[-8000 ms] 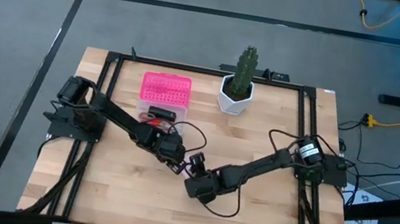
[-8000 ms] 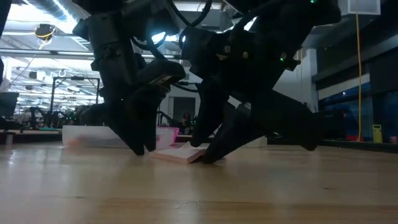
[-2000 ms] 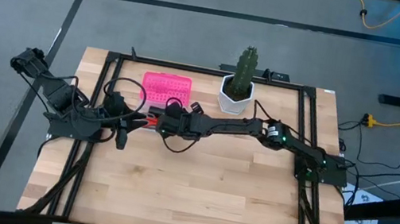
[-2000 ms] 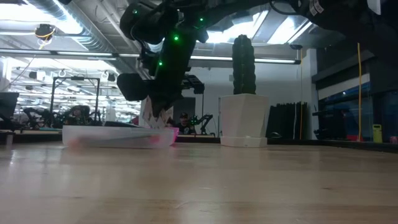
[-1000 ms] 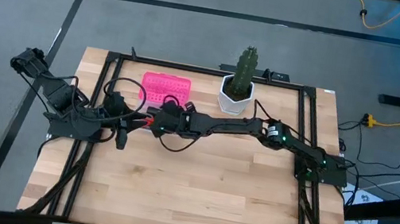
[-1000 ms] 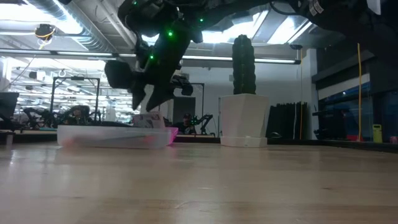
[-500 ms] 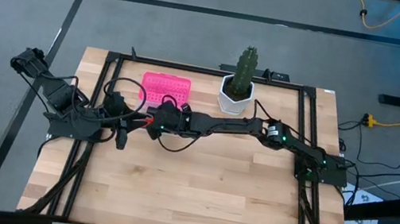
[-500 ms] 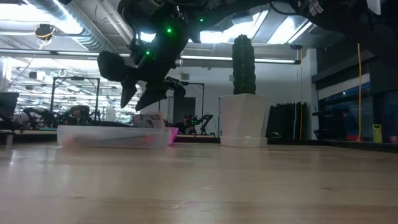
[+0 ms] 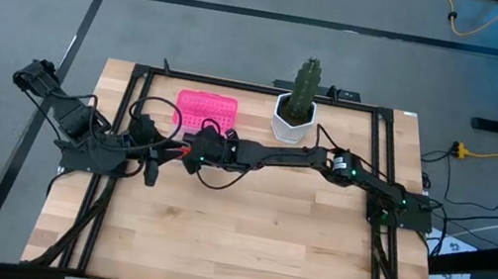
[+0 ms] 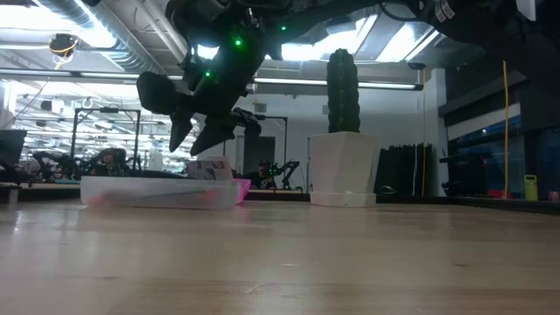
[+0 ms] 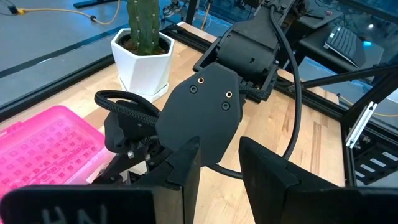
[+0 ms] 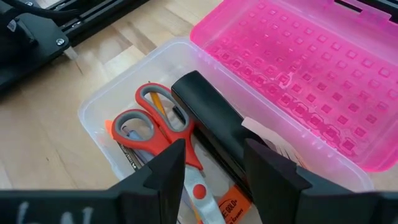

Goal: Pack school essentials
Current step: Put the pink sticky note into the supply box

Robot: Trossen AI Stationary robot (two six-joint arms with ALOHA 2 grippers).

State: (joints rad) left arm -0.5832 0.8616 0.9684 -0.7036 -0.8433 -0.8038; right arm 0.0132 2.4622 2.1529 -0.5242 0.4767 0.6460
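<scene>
A clear box (image 12: 106, 112) with its pink lid (image 12: 311, 68) swung open stands at the table's far left (image 9: 204, 122). In it lie red-handled scissors (image 12: 165, 134), a black oblong block (image 12: 211, 121), an orange pencil (image 12: 160, 107) and a tiny orange-red piece (image 12: 111, 127). The pink pad (image 10: 208, 168) leans in the box, its top above the rim. My right gripper (image 10: 197, 131) hangs open and empty just above the box (image 12: 214, 168). My left gripper (image 11: 221, 168) waits open high up beside the box.
A cactus in a white pot (image 9: 297, 102) stands at the far middle, right of the box. My right arm (image 9: 326, 160) stretches across the far half of the table. Bare wood (image 9: 243, 239) lies toward the near edge.
My right gripper has risen from the table's middle and gone far and left to above the box, open and empty. The pink pad now leans in the box.
</scene>
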